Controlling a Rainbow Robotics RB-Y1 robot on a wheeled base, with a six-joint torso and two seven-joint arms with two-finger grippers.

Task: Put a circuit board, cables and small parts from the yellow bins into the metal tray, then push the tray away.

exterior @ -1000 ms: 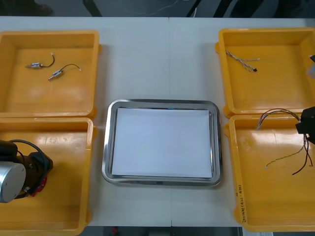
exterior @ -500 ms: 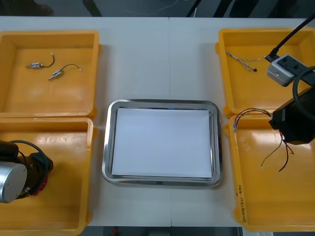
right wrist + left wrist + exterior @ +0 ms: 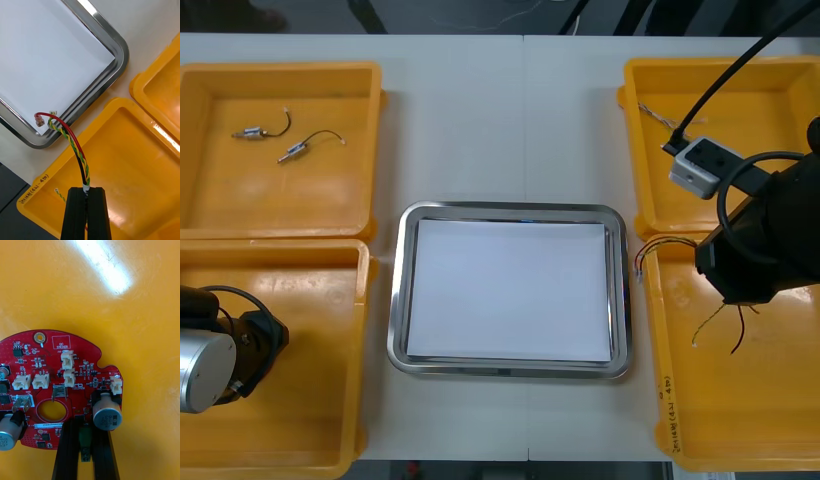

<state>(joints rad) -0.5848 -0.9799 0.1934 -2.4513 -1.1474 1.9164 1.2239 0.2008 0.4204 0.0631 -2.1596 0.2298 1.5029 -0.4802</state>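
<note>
Front view: metal tray (image 3: pixel 507 209) lay mid-table (image 3: pixel 480 120). Left wrist view disclosed left gripper (image 3: pixel 86 423), jaws pinching the round red circuit board (image 3: pixel 48 367) in the near-left yellow bin (image 3: pixel 310 410). Right wrist view disclosed right gripper (image 3: pixel 86 190), jaws nipped on the red and yellow cable (image 3: pixel 77 148) over the near-right yellow bin (image 3: pixel 740 420).

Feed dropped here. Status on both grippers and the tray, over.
Right gripper shut on red and yellow cable, held over near right bin, by metal tray rim. Left gripper shut on circuit board in near left bin. Nothing seen blocking.

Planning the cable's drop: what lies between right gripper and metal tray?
Right wrist view: between the right gripper and metal tray lie the yellow bin's rim and bare table; the held cable arches across.
</note>
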